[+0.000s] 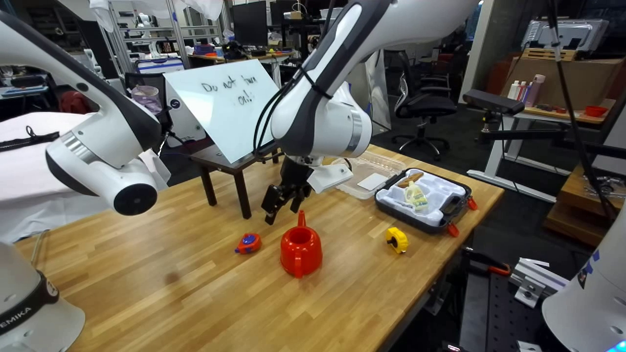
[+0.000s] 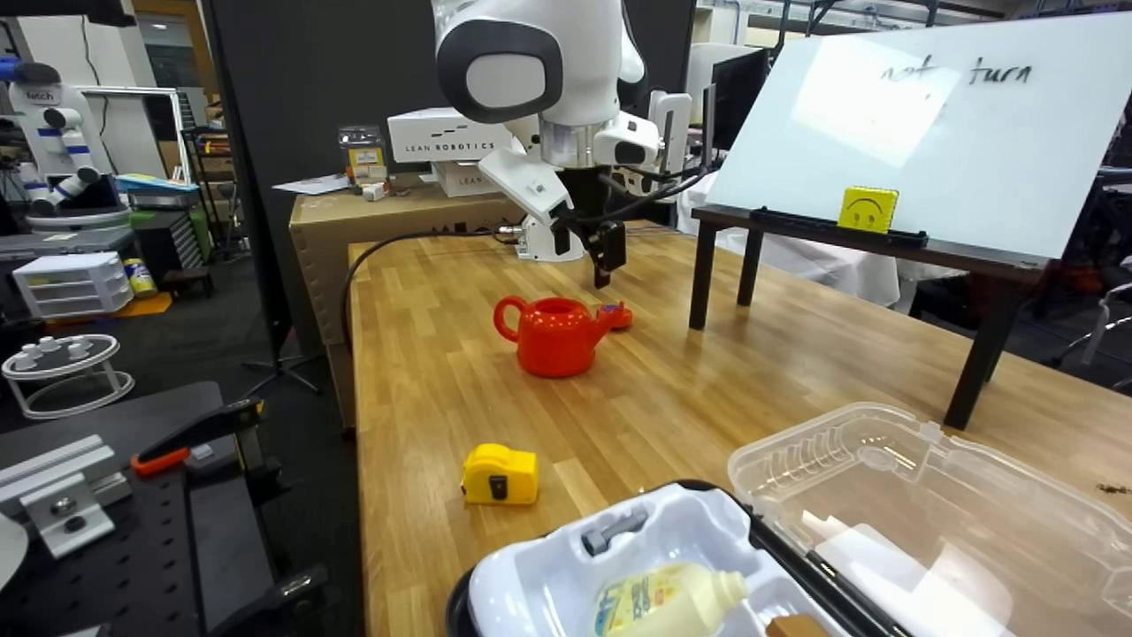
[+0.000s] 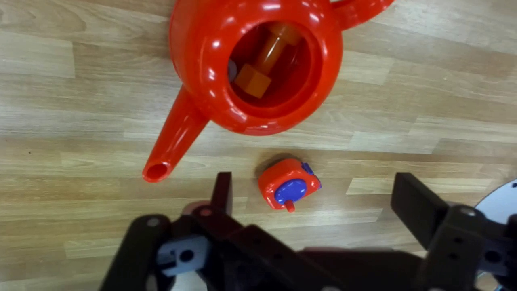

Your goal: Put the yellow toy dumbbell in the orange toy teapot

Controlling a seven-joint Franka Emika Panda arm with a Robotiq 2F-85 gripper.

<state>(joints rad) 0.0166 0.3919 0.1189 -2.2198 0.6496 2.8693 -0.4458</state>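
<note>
The fingers [image 3: 420, 210] of the gripper [image 3: 314, 178] are spread wide and held above the table [image 3: 80, 153], off the spout side of the glossy red, upright teapot [image 3: 204, 76]. In the wrist view a red toy tape measure [image 3: 287, 186] with a blue disc is framed between them; it is set lower down, on the table, near the teapot but apart from it. The dumbbell [image 3: 271, 55] is seen through the teapot's mouth as a dull orange-yellow toy, its smooth, shiny bar capped by blocky, flat-faced ends. The end toward the spout is shown more fully, while the other is partly hidden by the teapot's rim. The dumbbell is laid inside the teapot, lower than the fingertips and well to one side of the space between them. A pale rounded thing [image 3: 232, 70] is glimpsed beside it in the teapot; what it is cannot be told. Across the teapot from the toy tape measure, a yellow tape measure [image 1: 397, 239] is placed well apart, in both exterior views. Farther from the teapot on that side, a black case [image 1: 411, 218] is laid, with a bottle [image 1: 415, 196] held in its tray [image 1: 442, 183].
</note>
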